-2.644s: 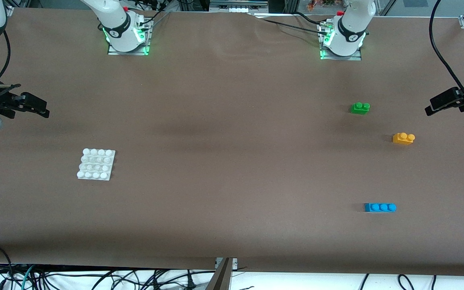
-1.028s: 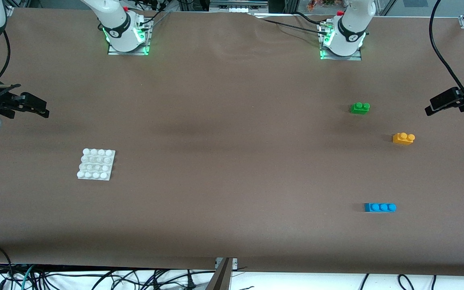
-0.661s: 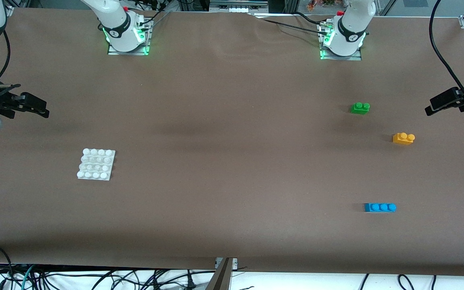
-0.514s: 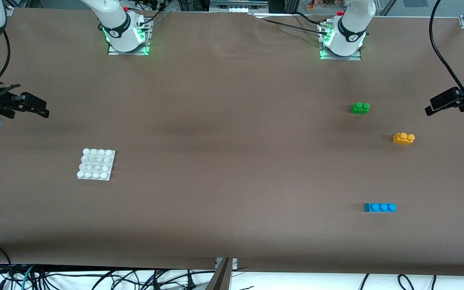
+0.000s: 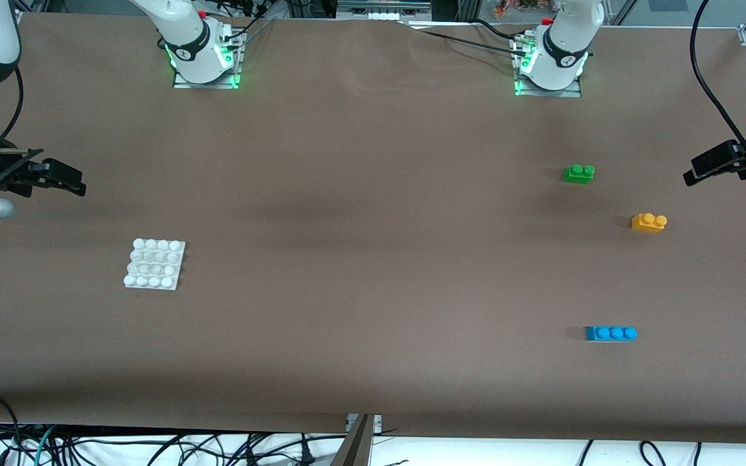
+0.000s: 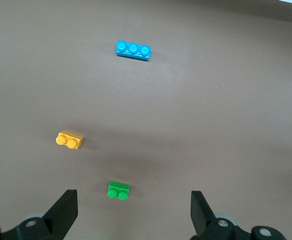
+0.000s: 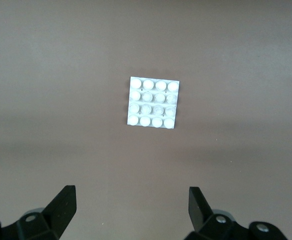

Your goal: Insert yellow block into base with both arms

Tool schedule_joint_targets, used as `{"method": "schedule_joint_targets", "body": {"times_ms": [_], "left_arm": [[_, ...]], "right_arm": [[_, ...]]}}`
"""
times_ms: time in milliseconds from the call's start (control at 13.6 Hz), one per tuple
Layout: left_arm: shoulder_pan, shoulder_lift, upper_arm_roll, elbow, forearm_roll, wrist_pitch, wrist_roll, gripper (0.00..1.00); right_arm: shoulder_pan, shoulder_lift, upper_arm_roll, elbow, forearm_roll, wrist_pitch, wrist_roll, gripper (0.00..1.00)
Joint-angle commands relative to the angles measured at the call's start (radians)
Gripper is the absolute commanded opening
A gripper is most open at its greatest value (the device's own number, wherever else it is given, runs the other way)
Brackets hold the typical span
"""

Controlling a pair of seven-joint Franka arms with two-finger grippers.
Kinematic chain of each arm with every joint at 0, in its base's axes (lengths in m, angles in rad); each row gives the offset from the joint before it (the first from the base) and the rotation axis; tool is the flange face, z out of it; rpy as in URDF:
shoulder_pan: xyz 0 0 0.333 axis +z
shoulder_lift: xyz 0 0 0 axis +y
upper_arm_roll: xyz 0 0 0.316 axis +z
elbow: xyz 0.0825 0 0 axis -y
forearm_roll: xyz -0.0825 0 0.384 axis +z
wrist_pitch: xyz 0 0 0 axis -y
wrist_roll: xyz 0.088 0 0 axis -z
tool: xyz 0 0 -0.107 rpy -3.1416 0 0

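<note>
The yellow block (image 5: 649, 222) lies on the brown table toward the left arm's end; it also shows in the left wrist view (image 6: 69, 140). The white studded base (image 5: 154, 263) lies toward the right arm's end and shows in the right wrist view (image 7: 153, 102). My left gripper (image 5: 693, 176) hangs open and empty high over the table's edge at its own end, apart from the yellow block; in its wrist view (image 6: 132, 215) the jaws stand wide. My right gripper (image 5: 75, 186) hangs open and empty above the table at the other end, apart from the base; its wrist view (image 7: 131, 212) shows wide jaws.
A green two-stud brick (image 5: 579, 173) lies farther from the front camera than the yellow block. A blue three-stud brick (image 5: 611, 333) lies nearer to it. Both arm bases (image 5: 203, 61) (image 5: 551, 65) stand at the table's back edge. Cables hang below the front edge.
My right gripper has shifted slightly toward the table's middle and downward in the front view. The left arm and all bricks have not moved.
</note>
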Motion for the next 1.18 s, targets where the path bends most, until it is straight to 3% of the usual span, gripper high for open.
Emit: {"method": "schedule_joint_targets", "body": {"times_ms": [0, 220, 1102], "left_arm": [[0.005, 0.001, -0.003, -0.004, 0.002, -0.018, -0.006, 1.0], [0.007, 0.014, 0.0, -0.003, 0.001, -0.03, -0.009, 1.0], [0.049, 0.06, 0.018, -0.009, 0.05, -0.031, 0.006, 1.0]], "right_arm": [[-0.005, 0.053, 0.003, 0.014, -0.009, 0.057, -0.004, 1.0], [0.0, 0.116, 0.006, 0.014, -0.081, 0.093, -0.006, 1.0], [-0.035, 0.441, 0.006, 0.005, -0.063, 0.422, 0.003, 1.0]]}}
